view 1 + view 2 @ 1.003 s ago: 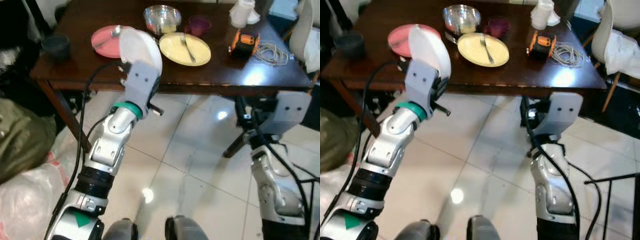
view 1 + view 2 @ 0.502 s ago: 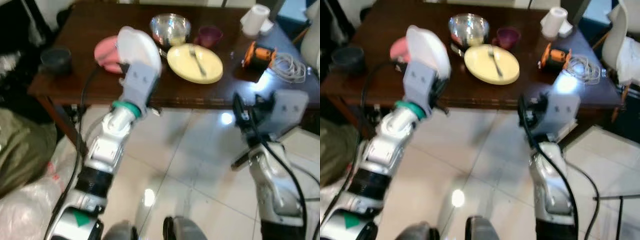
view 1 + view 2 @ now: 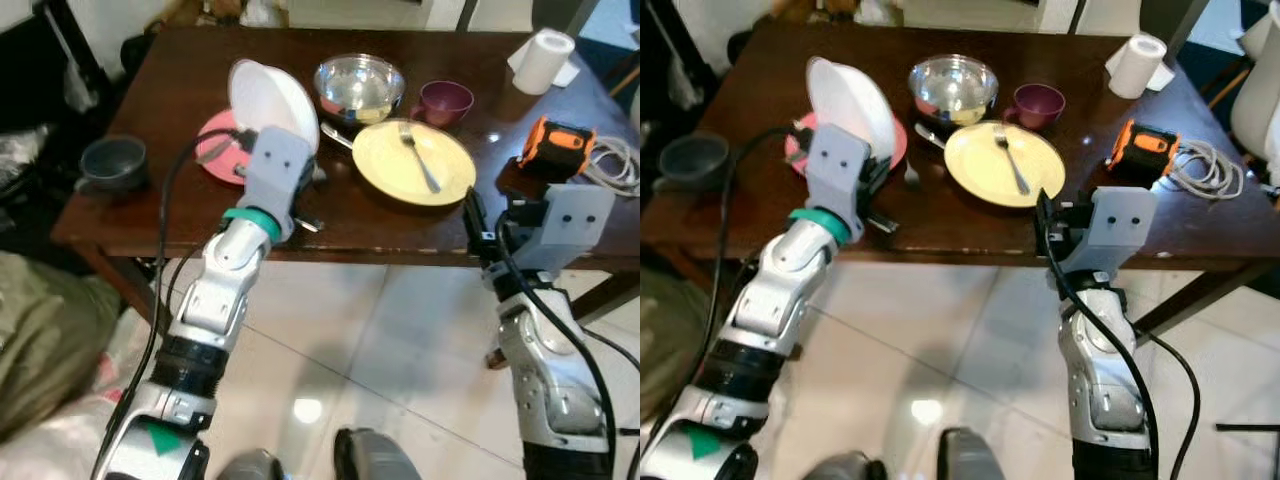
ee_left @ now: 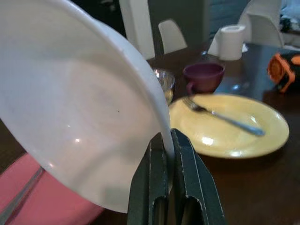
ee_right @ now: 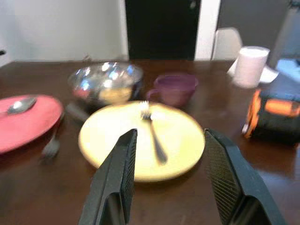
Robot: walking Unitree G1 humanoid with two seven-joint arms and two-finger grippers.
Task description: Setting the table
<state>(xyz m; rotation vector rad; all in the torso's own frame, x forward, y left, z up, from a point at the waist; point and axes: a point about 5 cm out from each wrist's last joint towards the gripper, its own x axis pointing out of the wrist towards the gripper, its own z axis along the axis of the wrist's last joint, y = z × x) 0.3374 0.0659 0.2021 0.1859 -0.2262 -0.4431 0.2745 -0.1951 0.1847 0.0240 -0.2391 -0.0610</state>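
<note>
White bowl (image 3: 270, 95) sits pinched by its rim in our left gripper (image 4: 169, 154), above the pink plate (image 3: 798, 147); next we lower it onto the table (image 3: 180, 70). Right gripper (image 5: 171, 183) gapes wide, empty.

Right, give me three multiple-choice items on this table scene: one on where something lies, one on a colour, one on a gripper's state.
1. Where does the fork lie?
A. on the yellow plate
B. in the steel bowl
C. on the floor

2. What colour is the cup beside the steel bowl?
A. green
B. purple
C. white

3. What state is the left gripper in?
A. open above the table
B. shut on a spoon
C. shut on the white bowl

Answers:
1 A: the fork rests across the yellow plate's face.
2 B: the cup is purple in the head and wrist views.
3 C: the left wrist view shows both fingers pinching the white bowl's rim.
</note>
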